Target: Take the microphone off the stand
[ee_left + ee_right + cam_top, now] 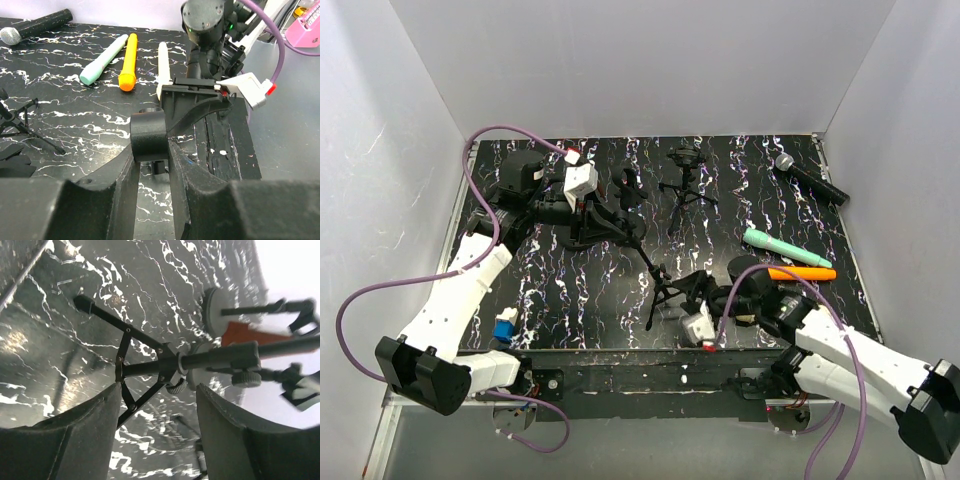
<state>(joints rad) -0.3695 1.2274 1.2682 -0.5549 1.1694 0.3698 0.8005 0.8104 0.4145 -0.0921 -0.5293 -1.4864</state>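
Note:
The black microphone (812,181) with a silver head lies flat on the table at the back right, apart from any stand; it also shows in the left wrist view (35,27). A black tripod stand (648,258) leans across the middle of the table. My left gripper (618,220) is shut on the stand's black clip (148,135) at its top end. My right gripper (692,292) is open at the stand's foot, its fingertips short of the tripod legs (122,360) and the pole (215,359).
A second small tripod (685,185) stands at the back centre. A teal marker (785,248) and an orange marker (802,272) lie right of the stand, a white marker (163,65) beside them. White walls enclose the marbled table (570,300).

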